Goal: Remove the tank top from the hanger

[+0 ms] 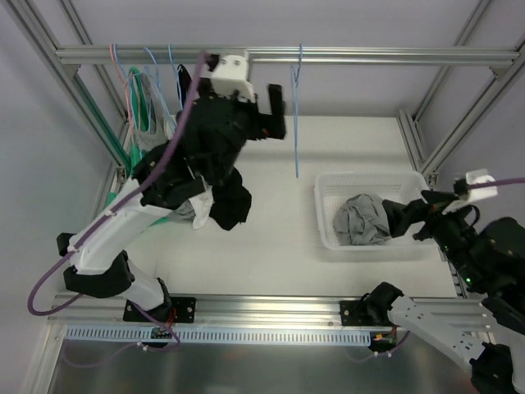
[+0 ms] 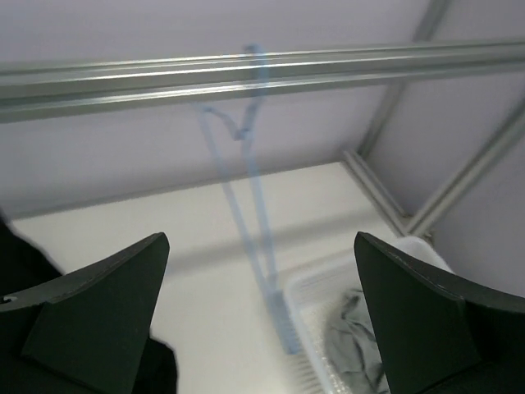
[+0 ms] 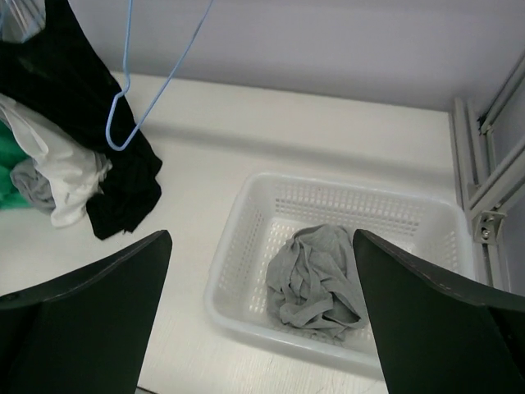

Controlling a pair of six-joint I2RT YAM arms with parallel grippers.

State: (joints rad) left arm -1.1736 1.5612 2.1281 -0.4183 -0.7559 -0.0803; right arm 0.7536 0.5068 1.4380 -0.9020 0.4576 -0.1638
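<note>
**A:** Item one, the tank top?

**B:** Tank top (image 3: 316,275): gray, crumpled in a heap inside the white basket (image 1: 373,176) on the right side of the table (image 1: 271,246). It is off the hanger.

**A:** And the hanger?

**B:** Blue hanger (image 1: 296,123): thin wire, hooked on the far rail (image 1: 369,56) and hanging straight down. It is left of the basket and well apart from the tank top.

**A:** Grippers?

**B:** Left gripper (image 2: 261,246): raised near the rail, just left of the blue hanger, jaws wide with nothing between them. Right gripper (image 3: 261,235): above the right side of the basket, jaws wide and gripping nothing. The tank top shows below, through the gap.

**A:** Remaining stock?

**B:** Black garment (image 1: 231,201): hangs down at the left, beneath the left arm. White cloth (image 3: 61,176) and green cloth (image 3: 6,164): bunched just beside it, further left. Coloured hangers (image 1: 135,78): several, on the left end of the rail.
</note>
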